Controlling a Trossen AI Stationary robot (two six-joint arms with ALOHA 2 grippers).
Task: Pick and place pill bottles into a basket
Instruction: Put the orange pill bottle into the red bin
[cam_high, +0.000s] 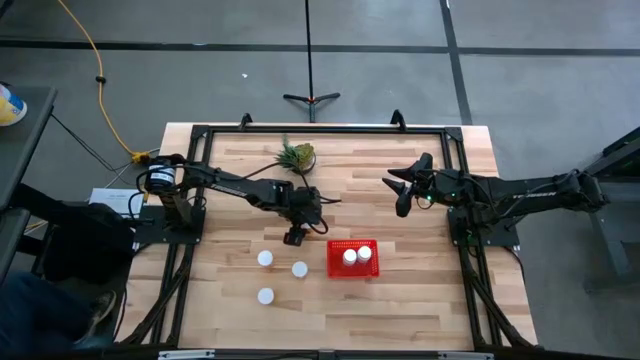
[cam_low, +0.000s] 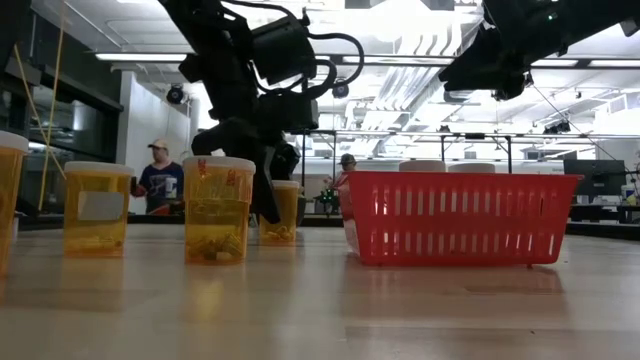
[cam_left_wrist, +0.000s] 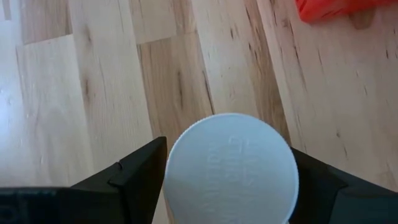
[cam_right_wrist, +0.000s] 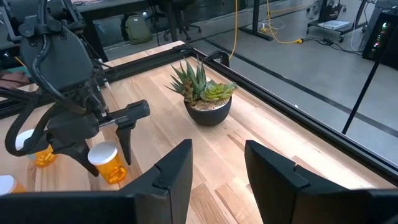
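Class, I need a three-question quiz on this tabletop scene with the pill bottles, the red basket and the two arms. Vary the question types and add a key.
1. True or false: the red basket holds two pill bottles.
2. Which is at a bottle: A) left gripper B) right gripper?
3. Fill in: ___ bottles stand free on the table, apart from the one between the left gripper's fingers.

Key: 1 true (two caps inside); 2 A; 3 three ().

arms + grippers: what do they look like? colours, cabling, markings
Both arms are matte black, slim and jointed. The left gripper and right gripper each carry two flat, tapered black fingers. Black cables loop loosely around the left arm's wrist. White lettering marks the left arm's upper link.
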